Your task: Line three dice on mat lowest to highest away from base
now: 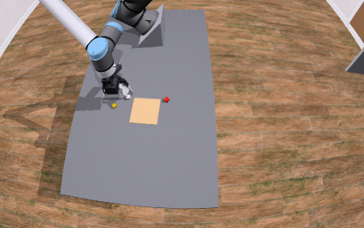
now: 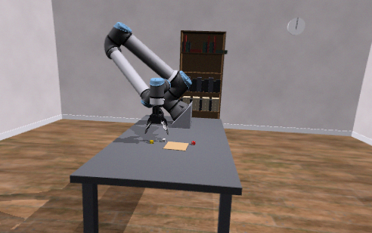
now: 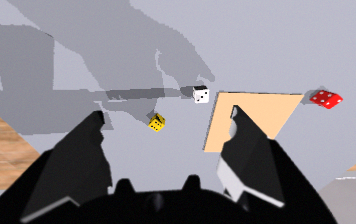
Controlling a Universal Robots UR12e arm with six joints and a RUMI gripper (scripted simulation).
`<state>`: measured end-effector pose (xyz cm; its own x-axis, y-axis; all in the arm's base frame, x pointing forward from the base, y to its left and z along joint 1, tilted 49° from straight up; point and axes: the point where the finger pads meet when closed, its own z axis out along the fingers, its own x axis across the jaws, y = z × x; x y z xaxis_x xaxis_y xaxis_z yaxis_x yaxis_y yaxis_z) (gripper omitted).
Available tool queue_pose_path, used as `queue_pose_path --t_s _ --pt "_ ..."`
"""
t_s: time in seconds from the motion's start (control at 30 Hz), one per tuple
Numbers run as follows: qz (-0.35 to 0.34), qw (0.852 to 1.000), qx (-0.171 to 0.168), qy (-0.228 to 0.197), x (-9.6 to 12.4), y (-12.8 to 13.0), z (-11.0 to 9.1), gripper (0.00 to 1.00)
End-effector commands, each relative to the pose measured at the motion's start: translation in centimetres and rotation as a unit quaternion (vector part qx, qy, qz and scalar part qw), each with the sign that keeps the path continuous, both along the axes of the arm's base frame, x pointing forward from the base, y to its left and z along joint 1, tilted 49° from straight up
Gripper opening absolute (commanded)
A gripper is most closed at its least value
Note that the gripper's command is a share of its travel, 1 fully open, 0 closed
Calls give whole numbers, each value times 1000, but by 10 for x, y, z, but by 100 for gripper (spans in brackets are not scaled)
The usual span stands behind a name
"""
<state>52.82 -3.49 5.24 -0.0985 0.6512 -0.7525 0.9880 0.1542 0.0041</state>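
Grey rectangular surface [image 1: 177, 159] [image 2: 162, 166] [image 3: 270, 45] here, black two-jaw tool [image 1: 118, 97] [image 2: 156, 132] [image 3: 168, 108] hanging above it, spread wide, gripping zilch.

Arm [image 1: 111, 33]: cut off by the top edge of the top view, upper joints and link only partly shown. Gripper [image 1: 118, 86] [image 3: 168, 108]: fingertips blurred in the top view; lower body cropped by the near edge of the wrist view. Mat [image 3: 255, 112]: partly covered by the right-hand finger in the wrist view. White die [image 1: 128, 97] [image 2: 163, 140], yellow die [image 1: 114, 106] [image 2: 151, 141], red die [image 1: 166, 99] [image 2: 193, 143]: pips too small to be read in the top and exterior views. Table legs [image 2: 90, 208] [image 2: 224, 212]: feet cropped in the exterior view.
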Motion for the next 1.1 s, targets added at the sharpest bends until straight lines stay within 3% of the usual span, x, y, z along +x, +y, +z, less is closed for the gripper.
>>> queue_pose_path --t_s 0.0,0.23,1.07 --pt "0 1000 0 -1 -18 14 -18 100" --pt "0 1000 0 -1 -26 19 -26 100" --pt "0 1000 0 -1 -26 20 -26 100"
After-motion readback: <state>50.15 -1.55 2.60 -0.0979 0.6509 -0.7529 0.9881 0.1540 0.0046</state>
